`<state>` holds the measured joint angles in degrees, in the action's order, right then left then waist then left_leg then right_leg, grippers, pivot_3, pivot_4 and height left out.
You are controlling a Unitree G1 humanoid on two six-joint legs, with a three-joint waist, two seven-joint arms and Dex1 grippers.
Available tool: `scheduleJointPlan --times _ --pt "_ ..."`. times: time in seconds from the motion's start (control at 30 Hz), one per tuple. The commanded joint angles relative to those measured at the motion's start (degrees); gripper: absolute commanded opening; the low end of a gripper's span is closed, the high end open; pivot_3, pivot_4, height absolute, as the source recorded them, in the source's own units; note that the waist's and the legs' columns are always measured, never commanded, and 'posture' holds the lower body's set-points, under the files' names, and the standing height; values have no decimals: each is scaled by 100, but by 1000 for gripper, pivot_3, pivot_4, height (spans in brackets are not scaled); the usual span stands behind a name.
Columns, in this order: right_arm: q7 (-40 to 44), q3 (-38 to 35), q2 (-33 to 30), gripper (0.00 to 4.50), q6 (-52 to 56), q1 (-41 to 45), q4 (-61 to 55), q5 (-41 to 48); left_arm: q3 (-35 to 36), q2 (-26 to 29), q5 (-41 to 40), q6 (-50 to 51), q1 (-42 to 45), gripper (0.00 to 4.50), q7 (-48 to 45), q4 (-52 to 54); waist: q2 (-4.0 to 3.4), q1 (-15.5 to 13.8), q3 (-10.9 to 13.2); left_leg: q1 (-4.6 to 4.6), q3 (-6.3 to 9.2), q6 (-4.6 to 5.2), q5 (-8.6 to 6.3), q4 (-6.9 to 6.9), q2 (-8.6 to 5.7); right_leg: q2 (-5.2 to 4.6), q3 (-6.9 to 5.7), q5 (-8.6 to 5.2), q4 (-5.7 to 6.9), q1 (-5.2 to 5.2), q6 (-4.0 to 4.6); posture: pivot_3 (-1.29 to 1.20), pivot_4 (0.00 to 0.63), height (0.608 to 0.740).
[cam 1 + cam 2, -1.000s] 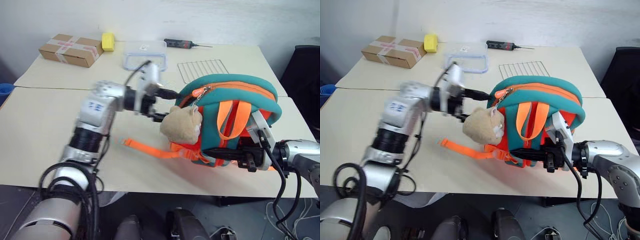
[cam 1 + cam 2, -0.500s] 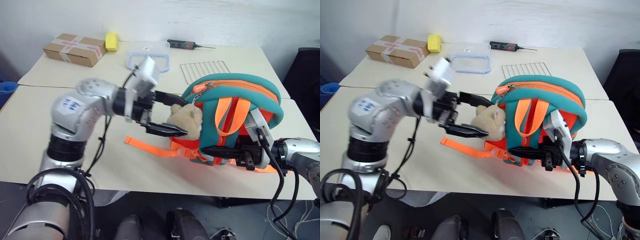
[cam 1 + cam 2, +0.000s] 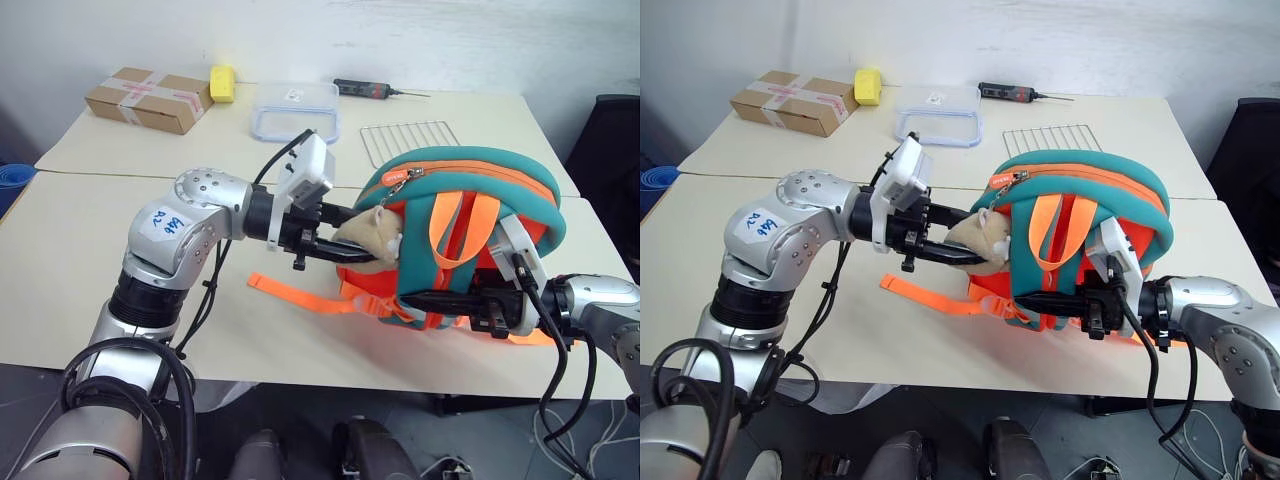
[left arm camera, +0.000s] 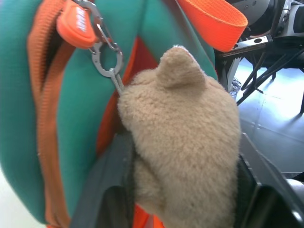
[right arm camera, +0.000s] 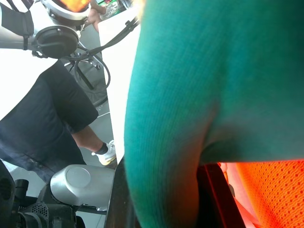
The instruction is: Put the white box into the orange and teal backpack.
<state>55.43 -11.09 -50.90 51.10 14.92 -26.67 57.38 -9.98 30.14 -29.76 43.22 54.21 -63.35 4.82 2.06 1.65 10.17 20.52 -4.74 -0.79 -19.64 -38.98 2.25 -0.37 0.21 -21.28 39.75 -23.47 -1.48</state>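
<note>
The orange and teal backpack (image 3: pixel 470 180) stands upright on the near table (image 3: pixel 60 270), its zipper along the teal top. A tan plush toy (image 3: pixel 372 228) hangs from the zipper pull on its left side. My left gripper (image 3: pixel 360 236) reaches in from the left and is closing on that toy; in the left wrist view the toy (image 4: pixel 185 142) is between the black fingers (image 4: pixel 111 190). My right gripper (image 3: pixel 415 298) is shut on the backpack's lower front, with teal fabric (image 5: pixel 190 104) pinched between its fingers. The white box is on the far table.
A loose orange strap (image 3: pixel 300 297) trails left of the backpack. On the far table lie a taped cardboard box (image 3: pixel 147 98), a yellow sponge (image 3: pixel 222 82), the white box (image 3: pixel 295 108), a wire rack (image 3: pixel 410 140) and a dark tool (image 3: pixel 372 90). A person (image 5: pixel 42 109) stands nearby.
My left gripper has slid right onto the plush toy and is closing around it. The right gripper has kept its hold on the backpack and stayed in place.
</note>
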Motion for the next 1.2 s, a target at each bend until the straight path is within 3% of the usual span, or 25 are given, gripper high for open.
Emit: scheduleJointPlan --times 0.03,0.33,0.47,0.8,0.97,1.0,1.2 --pt "67 -160 33 0 -202 -164 -247 29 275 196 108 -114 428 1363 -9 -439 0 -13 0 0 1 0 0 0 0 0 -1 0 -1 0 0 0 150 740" --pt "-207 -326 119 0 -344 -627 -468 119 407 921 559 -1123 811 1363 -693 -1807 0 -5 0 1 3 0 0 1 0 0 -2 0 -2 -1 0 0 150 740" --pt "-402 -357 220 0 -422 -678 -514 107 33 1053 1179 -1875 681 1363 -865 -2260 -1 -3 0 5 4 1 -1 1 -1 -3 -4 0 -8 -2 0 0 150 740" --pt "-724 -385 277 0 -494 -245 -280 30 -1310 464 3183 -4393 -341 1363 -362 -2687 -1 -9 0 8 4 3 -2 -1 -1 -4 -3 0 -5 -6 0 0 150 740" --pt "-426 -402 -14 0 -426 -248 -55 -132 -1084 325 2959 -4049 -582 1363 -432 -2445 -2 -1 -1 9 4 5 -3 -1 -1 -4 -3 0 -2 -7 0 0 150 740" --pt "-326 -432 -116 651 -339 -224 44 -83 -973 358 2832 -3876 -630 2055 -495 -2358 -2 0 -1 8 4 5 -3 -1 -1 -3 -4 0 -1 -6 0 0 150 740" --pt "554 -1010 -928 2677 -264 -478 466 -140 -143 711 1954 -2526 -922 3900 -740 -1746 -4 -8 1 11 4 5 -3 -1 0 -3 -5 0 0 -9 0 0 150 740"
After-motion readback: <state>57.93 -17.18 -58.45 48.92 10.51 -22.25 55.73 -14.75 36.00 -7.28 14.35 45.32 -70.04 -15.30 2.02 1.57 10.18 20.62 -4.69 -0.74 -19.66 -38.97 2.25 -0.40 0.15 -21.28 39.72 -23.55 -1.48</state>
